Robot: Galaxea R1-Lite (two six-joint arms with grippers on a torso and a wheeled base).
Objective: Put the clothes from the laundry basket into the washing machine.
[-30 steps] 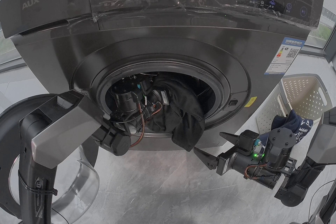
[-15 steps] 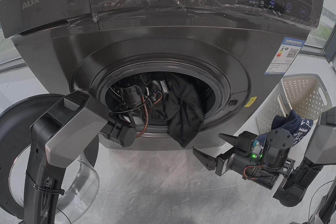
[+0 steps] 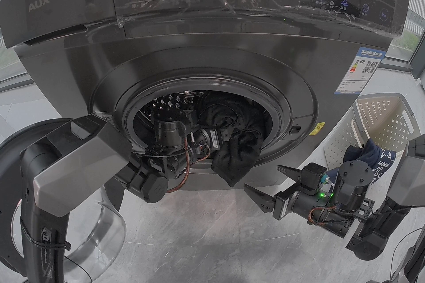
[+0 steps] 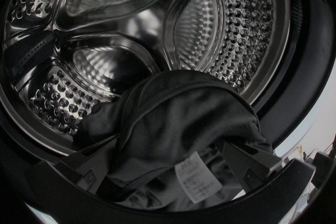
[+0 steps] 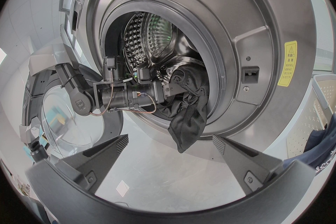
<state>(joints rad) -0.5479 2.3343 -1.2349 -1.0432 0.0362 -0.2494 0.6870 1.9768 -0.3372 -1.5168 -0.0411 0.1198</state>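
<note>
While the left fingers stand spread inside the drum, the black garment bulges between them, its tail spilling over the door rim. Its white tag is unreadable. The right fingers, spread and empty, hover below that tail. The basket with navy cloth sits to their right.

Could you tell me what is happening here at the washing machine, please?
The left arm is in the drum of the washing machine, a black garment between its open jaws; part of the cloth hangs over the door rim. The right arm hovers below that rim, jaws open and empty. A dark blue garment sits in the laundry basket alongside.
</note>
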